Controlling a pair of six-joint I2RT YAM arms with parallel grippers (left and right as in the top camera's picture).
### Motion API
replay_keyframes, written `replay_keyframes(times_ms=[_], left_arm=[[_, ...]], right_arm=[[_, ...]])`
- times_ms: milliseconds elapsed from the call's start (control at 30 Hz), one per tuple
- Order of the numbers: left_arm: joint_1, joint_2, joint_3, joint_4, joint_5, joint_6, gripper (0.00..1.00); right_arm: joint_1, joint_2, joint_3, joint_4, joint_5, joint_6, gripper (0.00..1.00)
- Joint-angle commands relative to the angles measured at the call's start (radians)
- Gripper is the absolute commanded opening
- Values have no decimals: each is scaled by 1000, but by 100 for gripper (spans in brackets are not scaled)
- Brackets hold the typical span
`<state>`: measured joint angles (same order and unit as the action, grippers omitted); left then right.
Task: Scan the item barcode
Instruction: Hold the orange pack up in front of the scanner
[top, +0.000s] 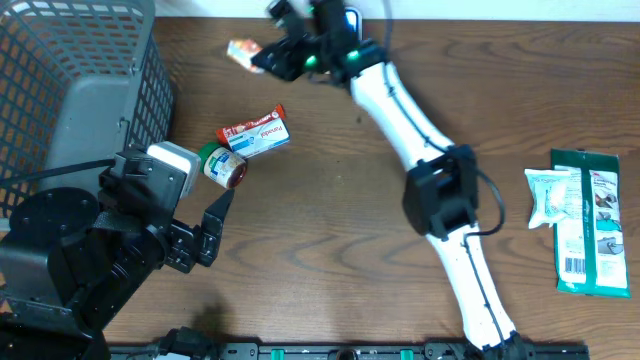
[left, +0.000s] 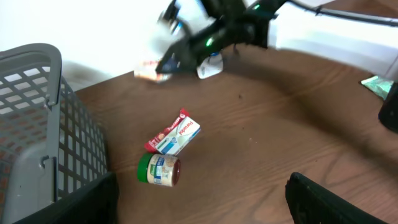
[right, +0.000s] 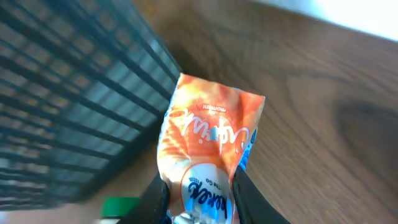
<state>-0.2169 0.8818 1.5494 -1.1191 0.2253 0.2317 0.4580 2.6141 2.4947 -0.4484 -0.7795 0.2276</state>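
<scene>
Two tools show: the right tool (right: 199, 198) pinches the orange pouch (right: 208, 137) by one end, at the far side of the desk (right: 323, 93) near the basket (right: 56, 93), while the left tool (left: 199, 208) hangs spread by the jar (left: 159, 169). No barcode shows on the pouch, so the right arm probably needs to turn it slowly, gripping firmly without crumpling the print.

The top camera looks straight down on the whole table (top: 330, 230). The left wrist camera sits high, looking from far at the right pincer (left: 165, 65). The right wrist camera is very near that pincer's orange packet (right: 208, 143). All see the grey basket (top: 60, 70).
</scene>
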Motion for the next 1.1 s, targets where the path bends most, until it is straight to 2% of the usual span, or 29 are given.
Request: replay_keyframes(times_ms=[0, 300, 467, 533, 667, 767, 1067], left_arm=[[2, -1, 6, 1, -10, -5, 86], [2, -1, 6, 1, -10, -5, 86], [2, -1, 6, 1, -10, -5, 86], [2, -1, 6, 1, -10, -5, 86], [2, -1, 6, 1, -10, -5, 86], [2, -1, 6, 1, -10, -5, 86], [2, -1, 6, 1, -10, -5, 86]], right_arm=[[-92, -50, 26, 78, -331, 321, 1], [-188, -50, 26, 362, -653, 682, 1], [-190, -50, 26, 381, -781, 780, 1], [-189, -50, 26, 383, -781, 868, 1], [-189, -50, 26, 385, -781, 902, 1], [-189, -50, 26, 386, -781, 894, 1], [-172, -50, 25, 386, -782, 591, 1]])
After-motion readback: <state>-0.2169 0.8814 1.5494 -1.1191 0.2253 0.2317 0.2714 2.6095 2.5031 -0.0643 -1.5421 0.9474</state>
